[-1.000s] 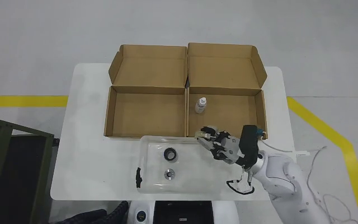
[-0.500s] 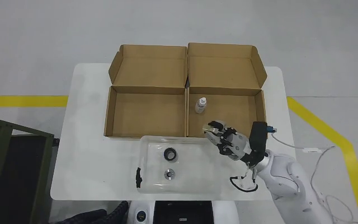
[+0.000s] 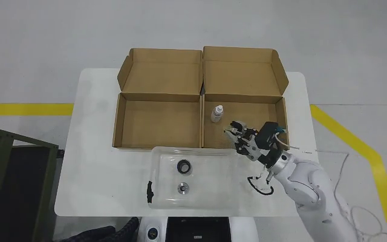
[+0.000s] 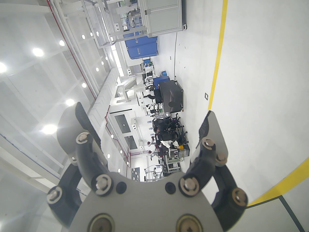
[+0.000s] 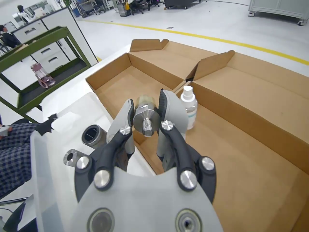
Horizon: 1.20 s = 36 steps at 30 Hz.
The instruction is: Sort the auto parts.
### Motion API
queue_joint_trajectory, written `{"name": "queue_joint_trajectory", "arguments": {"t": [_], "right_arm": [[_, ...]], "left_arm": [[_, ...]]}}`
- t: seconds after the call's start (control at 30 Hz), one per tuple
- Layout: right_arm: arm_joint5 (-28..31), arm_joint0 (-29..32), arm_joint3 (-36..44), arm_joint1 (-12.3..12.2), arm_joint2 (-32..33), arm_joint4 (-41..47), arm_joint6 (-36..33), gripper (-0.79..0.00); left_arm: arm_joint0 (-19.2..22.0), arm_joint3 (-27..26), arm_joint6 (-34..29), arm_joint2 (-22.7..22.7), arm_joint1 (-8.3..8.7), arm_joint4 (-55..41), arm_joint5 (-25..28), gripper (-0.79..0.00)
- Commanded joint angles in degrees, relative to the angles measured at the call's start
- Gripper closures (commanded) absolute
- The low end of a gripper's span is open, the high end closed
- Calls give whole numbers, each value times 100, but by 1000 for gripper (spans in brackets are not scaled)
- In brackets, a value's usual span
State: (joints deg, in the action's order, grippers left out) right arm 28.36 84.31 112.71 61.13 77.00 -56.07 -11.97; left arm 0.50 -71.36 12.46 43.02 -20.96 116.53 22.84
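Two open cardboard boxes sit side by side on the white table (image 3: 91,151) in the top view, the left box (image 3: 157,124) bare and the right box (image 3: 254,124) holding a small spray bottle (image 3: 216,113) upright near their shared wall. A clear plastic tray (image 3: 211,196) lies just in front of them, with a dark-ringed cylinder (image 3: 184,166) and a small metal part (image 3: 182,188) inside and a black piece (image 3: 149,191) at its outer end. The right gripper (image 3: 237,134) hangs over the right box's near edge, beside the tray. In the left wrist view, the left gripper (image 4: 144,112) points out at the hall, its fingers spread wide with nothing between them. In the right wrist view, the right gripper pinches a threaded metal fitting (image 5: 142,118) between its pads, threaded stub toward the camera, above the right box's near corner. The bottle stands just past it; the cylinder lies in the tray to the side.
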Motion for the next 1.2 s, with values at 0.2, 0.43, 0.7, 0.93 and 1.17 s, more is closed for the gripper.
{"name": "queue_joint_trajectory", "arguments": {"t": [0.2,0.43,0.7,0.93,1.17], "right_arm": [[-129,-481,-163,-11,-102,-466,-998,0],[-244,-986,-504,14,-359,-751,-1667,0],[-341,-1615,-1048,77,-731,-865,-2283,0],[-392,-2127,-1648,143,-1025,-873,-2716,0],[-429,-2461,-2031,213,-1334,-940,-2935,0]], "left_arm": [[0,0,0,0,0,0,0,-785],[0,0,0,0,0,0,0,-785],[0,0,0,0,0,0,0,-785],[0,0,0,0,0,0,0,-785],[0,0,0,0,0,0,0,-785]]}}
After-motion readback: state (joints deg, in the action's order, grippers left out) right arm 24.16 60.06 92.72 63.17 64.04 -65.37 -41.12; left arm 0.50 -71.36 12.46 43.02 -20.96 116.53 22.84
